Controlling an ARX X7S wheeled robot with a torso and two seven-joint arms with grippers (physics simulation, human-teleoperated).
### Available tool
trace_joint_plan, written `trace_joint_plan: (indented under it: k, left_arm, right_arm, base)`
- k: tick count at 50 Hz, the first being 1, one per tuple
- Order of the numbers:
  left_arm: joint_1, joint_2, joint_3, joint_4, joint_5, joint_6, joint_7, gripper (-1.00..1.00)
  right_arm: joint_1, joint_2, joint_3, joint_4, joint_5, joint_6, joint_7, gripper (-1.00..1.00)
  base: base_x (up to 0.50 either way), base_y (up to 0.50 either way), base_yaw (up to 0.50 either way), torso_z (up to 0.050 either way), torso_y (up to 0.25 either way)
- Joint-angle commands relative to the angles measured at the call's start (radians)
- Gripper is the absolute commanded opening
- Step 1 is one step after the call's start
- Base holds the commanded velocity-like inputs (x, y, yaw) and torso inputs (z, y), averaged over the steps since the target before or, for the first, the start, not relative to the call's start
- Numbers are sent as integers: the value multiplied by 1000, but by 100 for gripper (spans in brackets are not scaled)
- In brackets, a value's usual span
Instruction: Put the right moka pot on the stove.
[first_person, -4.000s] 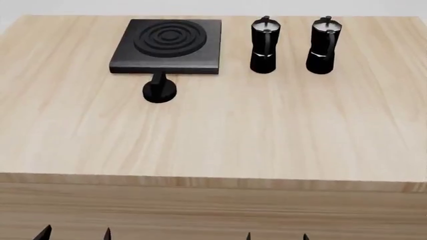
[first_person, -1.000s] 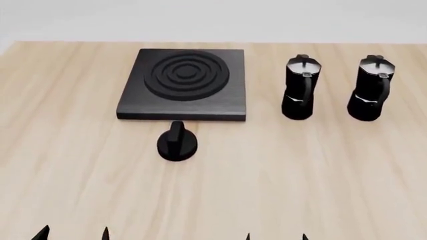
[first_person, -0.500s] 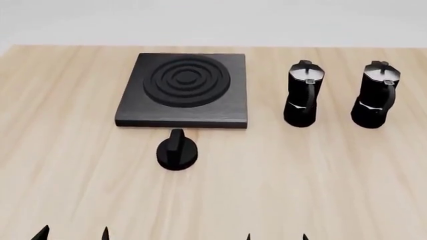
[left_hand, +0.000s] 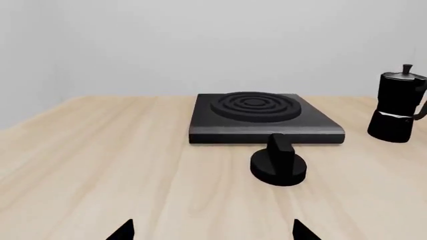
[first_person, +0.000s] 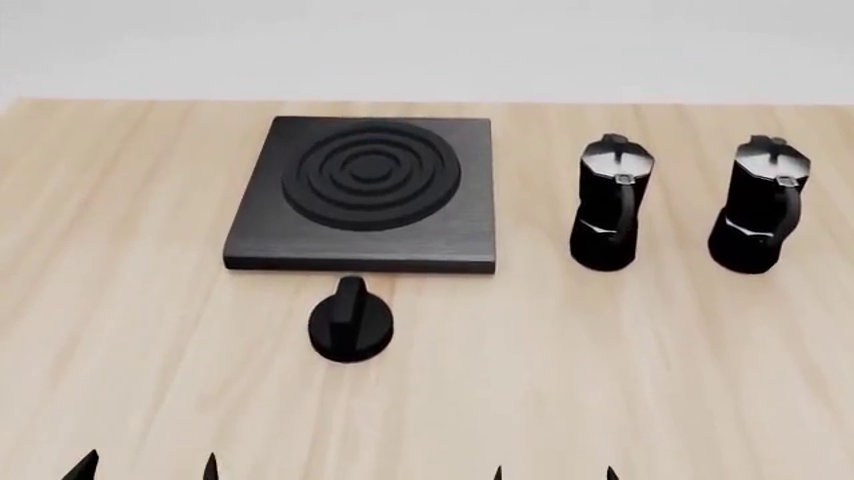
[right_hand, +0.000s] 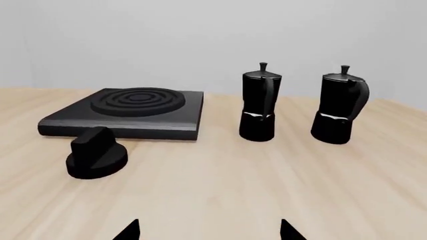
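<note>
Far beyond both parted fingers pairs, right moka pot (first_person: 759, 205) upright, untouched, right of stove (first_person: 363, 193).

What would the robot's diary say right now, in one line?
stage: approach | right pot: upright on table, untouched | stove: bare | left gripper: open, low | right gripper: open, low

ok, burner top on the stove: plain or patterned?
Patterned: raised concentric rings, all black, on the stove; clearest in the head view.
</note>
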Motion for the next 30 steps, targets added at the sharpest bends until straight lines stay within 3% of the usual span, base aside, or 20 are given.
trace_joint_plan:
  k: [1, 30]
  left_arm:
    - [-2, -3, 5, -7, -4, 8, -4, 100]
    - [-3, -14, 18, -2, -15, 7, -16, 100]
  right_arm:
    - [5, 2, -5, 11, 2, -6, 5, 100]
    - [10, 10, -21, 23, 5, -14, 16, 100]
  base:
    - [94, 0, 0, 0, 0]
    - [93, 30, 0, 0, 0]
